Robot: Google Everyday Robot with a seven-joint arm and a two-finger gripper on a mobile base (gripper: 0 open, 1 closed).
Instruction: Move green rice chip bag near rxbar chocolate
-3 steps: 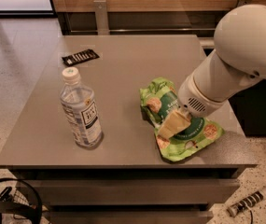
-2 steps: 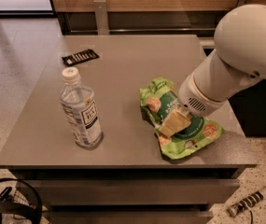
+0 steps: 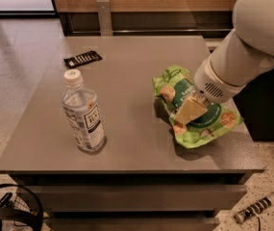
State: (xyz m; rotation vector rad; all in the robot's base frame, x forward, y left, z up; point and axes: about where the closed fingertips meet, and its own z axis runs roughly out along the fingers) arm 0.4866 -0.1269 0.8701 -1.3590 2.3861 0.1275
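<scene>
The green rice chip bag [image 3: 200, 120] is at the right of the grey table [image 3: 127, 85], crinkled, with its front edge casting a shadow on the tabletop. My gripper [image 3: 189, 110] comes down from the big white arm [image 3: 252, 42] at the right and is shut on the middle of the bag; one tan finger [image 3: 190, 109] lies across its dark green panel. The rxbar chocolate [image 3: 82, 58], a small flat black wrapper, lies at the table's far left, well away from the bag.
A clear water bottle [image 3: 83, 113] with a white cap stands upright at the front left of the table, between the bar and the front edge. A wooden wall runs behind the table. A dark cabinet [image 3: 266, 105] stands at the right.
The gripper and arm have moved a little up and to the right, and the bag has shifted with them. The bottle and the bar have not moved.
</scene>
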